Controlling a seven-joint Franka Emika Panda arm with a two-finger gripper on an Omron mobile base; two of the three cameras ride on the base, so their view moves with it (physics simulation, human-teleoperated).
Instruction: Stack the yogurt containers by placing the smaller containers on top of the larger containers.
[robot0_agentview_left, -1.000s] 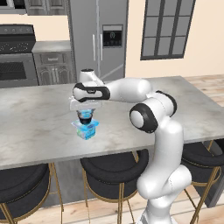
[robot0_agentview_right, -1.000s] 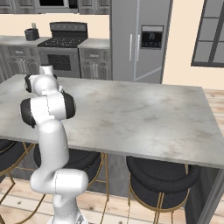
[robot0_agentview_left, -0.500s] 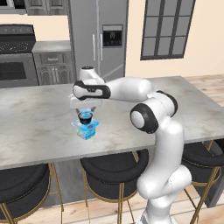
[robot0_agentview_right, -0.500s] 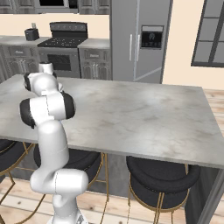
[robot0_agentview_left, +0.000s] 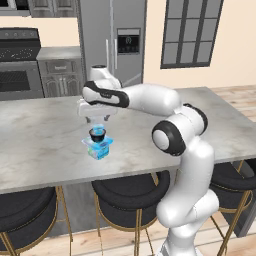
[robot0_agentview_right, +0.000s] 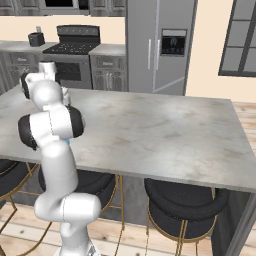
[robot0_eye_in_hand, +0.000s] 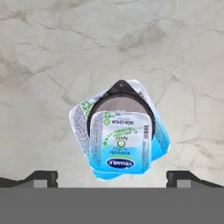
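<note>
On the marble counter the larger container, a blue boxy pack (robot0_agentview_left: 99, 149) (robot0_eye_in_hand: 160, 136), lies flat. A small black round cup (robot0_agentview_left: 97, 134) (robot0_eye_in_hand: 117, 98) stands on it, and the tiny light-blue cup (robot0_agentview_left: 98, 128) (robot0_eye_in_hand: 120, 141) sits on top of the black cup. These three yogurt containers form one stack. My gripper (robot0_agentview_left: 97, 121) (robot0_eye_in_hand: 113, 178) hangs straight over the stack, open. In the hand view its two fingertips (robot0_eye_in_hand: 41, 177) stand wide apart on either side of the stack, touching nothing.
The stack stands near the front-left part of the long marble island (robot0_agentview_left: 45, 135) (robot0_agentview_right: 160, 135). Black stools (robot0_agentview_left: 127, 187) (robot0_agentview_right: 185, 200) are tucked under its near edge. A stove (robot0_agentview_left: 17, 65) and a grey fridge (robot0_agentview_left: 112, 42) stand behind the island.
The jaws have spread wider and now stand clear of the light-blue cup, which rests on the black cup. The arm has risen and the stack has hardly moved.
</note>
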